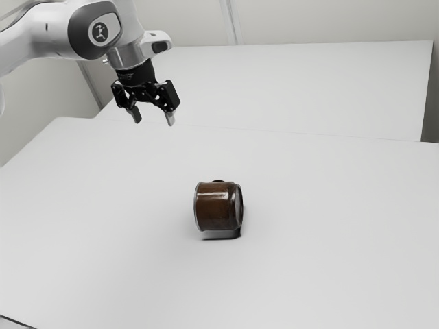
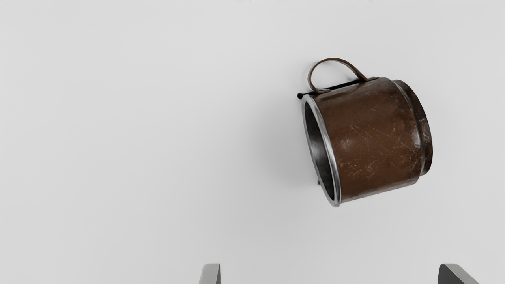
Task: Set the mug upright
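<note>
Exterior view: the mug [image 1: 218, 207] lies on its side on the worktop [image 1: 329, 233], in from the far edge, its base toward the exterior view's right. A pale flat surface [image 1: 295, 82] stands beyond that edge. The arm [image 1: 41, 35] enters from the exterior view's upper left; its hand is raised above the worktop, pointing downward with a slight tilt. The fingers [image 1: 153, 121] are spread well apart with nothing held, clear of the mug and to the exterior view's left of it.

Wrist view: the fingers [image 2: 331, 274] stand wide, bare worktop between their tips. The mug is ahead of them, its metal rim [image 2: 336, 193] turned sideways and its handle [image 2: 332, 59] on the side away from them. The brown body is scratched. A dark strip [image 2: 345, 85] runs beside the handle; its nature cannot be told.
</note>
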Action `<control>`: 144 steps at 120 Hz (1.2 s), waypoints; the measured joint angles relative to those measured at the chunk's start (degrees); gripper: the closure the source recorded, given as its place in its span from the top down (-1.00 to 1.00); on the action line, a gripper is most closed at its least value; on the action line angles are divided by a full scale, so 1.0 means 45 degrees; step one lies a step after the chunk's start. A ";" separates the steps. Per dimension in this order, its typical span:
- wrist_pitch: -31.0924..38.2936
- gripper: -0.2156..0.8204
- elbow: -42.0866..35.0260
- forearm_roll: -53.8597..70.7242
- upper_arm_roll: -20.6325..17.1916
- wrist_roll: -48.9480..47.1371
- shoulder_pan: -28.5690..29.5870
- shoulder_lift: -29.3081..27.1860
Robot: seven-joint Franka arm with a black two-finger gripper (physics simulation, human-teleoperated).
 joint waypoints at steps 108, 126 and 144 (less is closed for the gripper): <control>0.3925 0.58 -0.5540 -0.4690 0.0249 0.1648 0.0435 -0.0764; 0.4872 0.58 -0.6474 -0.5969 0.0261 0.2415 0.0414 -0.0751; 0.5601 0.58 -0.7196 -0.7832 0.0391 0.3519 0.0616 -0.0736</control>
